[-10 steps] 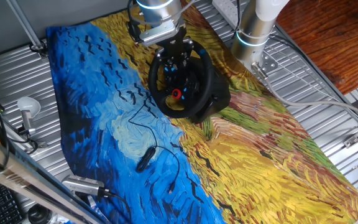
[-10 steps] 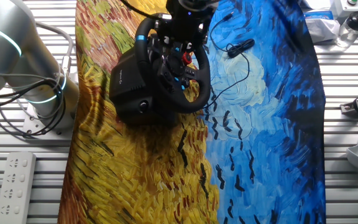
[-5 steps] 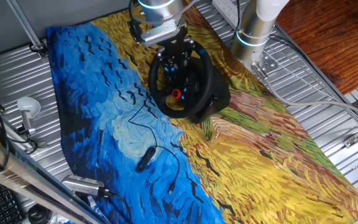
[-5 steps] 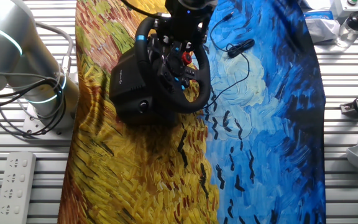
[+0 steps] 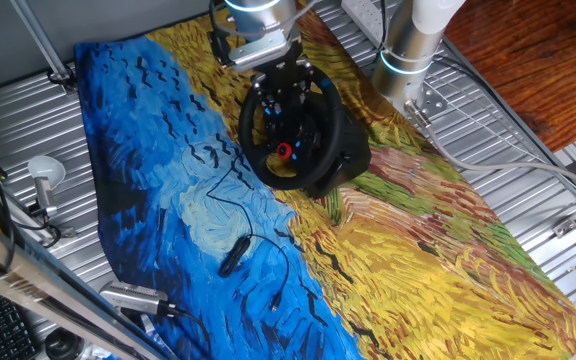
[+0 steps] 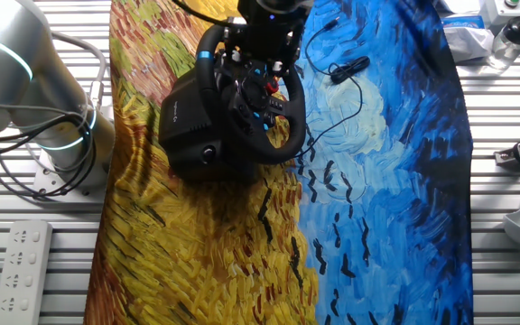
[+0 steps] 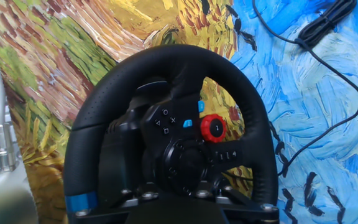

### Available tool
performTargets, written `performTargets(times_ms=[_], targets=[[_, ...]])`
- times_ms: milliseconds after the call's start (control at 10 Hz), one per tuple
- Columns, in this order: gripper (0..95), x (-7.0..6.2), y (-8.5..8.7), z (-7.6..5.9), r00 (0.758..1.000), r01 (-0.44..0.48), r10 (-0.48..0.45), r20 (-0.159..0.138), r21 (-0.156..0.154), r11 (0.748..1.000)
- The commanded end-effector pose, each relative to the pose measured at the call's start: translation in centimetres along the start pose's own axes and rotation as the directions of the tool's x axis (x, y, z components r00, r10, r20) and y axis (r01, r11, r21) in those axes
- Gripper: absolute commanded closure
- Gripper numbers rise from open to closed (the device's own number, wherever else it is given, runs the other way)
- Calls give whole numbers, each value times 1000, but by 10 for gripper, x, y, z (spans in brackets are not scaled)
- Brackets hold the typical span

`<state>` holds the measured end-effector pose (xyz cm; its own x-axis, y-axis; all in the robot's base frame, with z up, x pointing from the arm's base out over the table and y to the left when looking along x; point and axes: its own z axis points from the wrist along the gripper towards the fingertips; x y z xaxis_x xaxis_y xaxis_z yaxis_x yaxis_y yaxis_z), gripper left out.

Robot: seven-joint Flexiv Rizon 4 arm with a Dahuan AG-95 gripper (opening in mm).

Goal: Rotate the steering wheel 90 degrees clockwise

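The wheel point(image 5: 292, 128) sits on its base point(image 6: 186, 126) at the far end of the painted cloth point(image 5: 388, 250), red knob point(image 7: 215, 127) right of the hub in the hand view. Our gripper point(image 5: 280, 78) is at the rim's top edge, but we can't tell the finger gap or whether it grips. We judge we're at the release stage: open the gripper, then back away from the rim.

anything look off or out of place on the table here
Nothing looks damaged or spilled. The steering wheel sits upright on its base, with the hand at its top rim. A small black cabled device lies loose on the cloth.
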<state>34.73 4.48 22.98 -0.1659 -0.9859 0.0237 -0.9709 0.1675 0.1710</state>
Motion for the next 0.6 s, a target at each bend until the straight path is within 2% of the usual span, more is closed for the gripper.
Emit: performTargets(times_ms=[100, 600], targets=[[570, 0, 0, 0, 999, -36, 36, -1, 37, 999], [570, 1, 0, -1, 999, -34, 34, 0, 44, 998]])
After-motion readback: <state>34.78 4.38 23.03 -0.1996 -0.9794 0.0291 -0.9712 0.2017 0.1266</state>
